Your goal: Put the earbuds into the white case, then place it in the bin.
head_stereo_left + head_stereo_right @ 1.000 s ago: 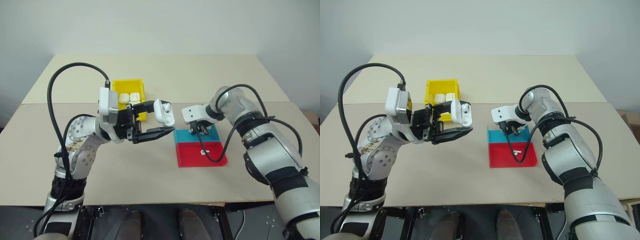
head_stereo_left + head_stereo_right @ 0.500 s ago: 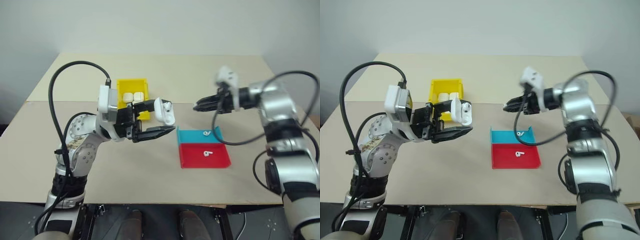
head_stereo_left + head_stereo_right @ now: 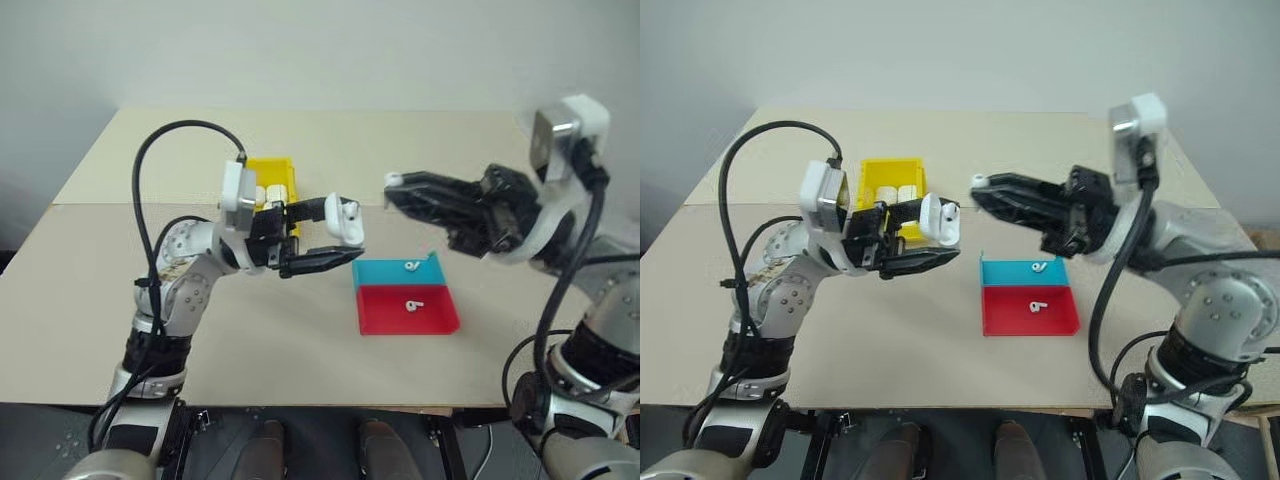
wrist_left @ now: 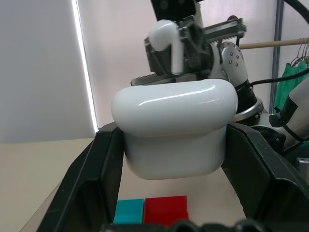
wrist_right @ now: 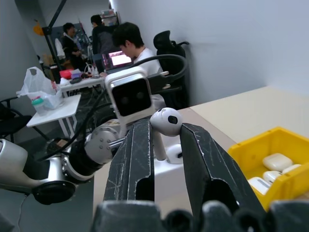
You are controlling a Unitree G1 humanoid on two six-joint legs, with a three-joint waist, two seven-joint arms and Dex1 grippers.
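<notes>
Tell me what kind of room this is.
Probably a shared office or lab: people sit at a desk with a laptop, there is an office chair, and clothes hang on a rack.

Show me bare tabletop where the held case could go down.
Bare beige table lies left of the shallow red tray, and behind the shallow blue tray. Crowded: the small yellow plastic bin already holds white cases.

Bin (image 3: 282, 172) sits left of desk (image 3: 330, 135) centre w/ spare cases (image 3: 268, 192) in it. Two trays (image 3: 404, 296) right of centre, nearer front edge, touching; one earbud (image 3: 411, 267) in rear tray, another (image 3: 412, 304) in front tray.
</notes>
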